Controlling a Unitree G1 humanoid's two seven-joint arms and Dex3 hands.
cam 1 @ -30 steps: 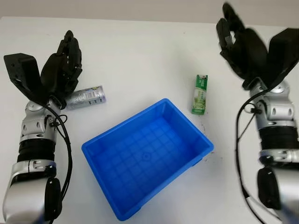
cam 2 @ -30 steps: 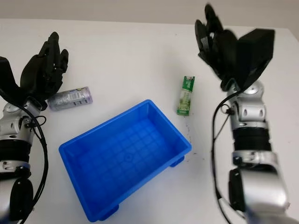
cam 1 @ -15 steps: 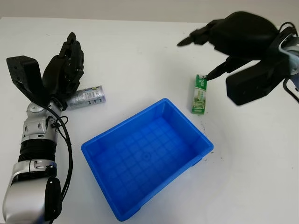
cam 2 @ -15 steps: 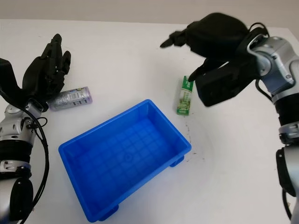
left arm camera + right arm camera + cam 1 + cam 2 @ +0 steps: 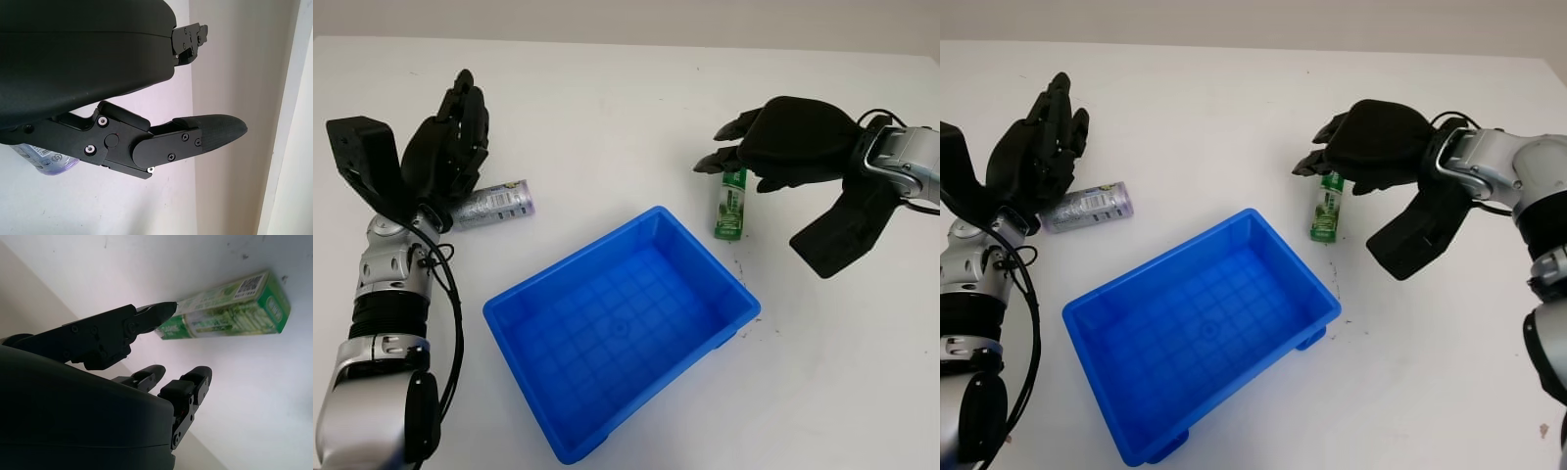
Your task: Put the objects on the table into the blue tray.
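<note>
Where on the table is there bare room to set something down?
Bare table lies between the can and the green carton, behind the blue tray. More lies right of the tray. Crowded: the right robot hand over the carton, the left robot hand above the can.

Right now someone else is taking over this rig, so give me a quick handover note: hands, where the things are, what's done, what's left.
Right hand: open, hovering over the far end of the green carton, not gripping it.
Left hand: open, raised beside the silver can, holding nothing.
Green carton: lying flat on the table just beyond the blue tray's far corner.
Silver can: on its side on the table, to the tray's left.
Done: nothing in the tray.
Left: grasp the carton and drop it in, then the can.
</note>
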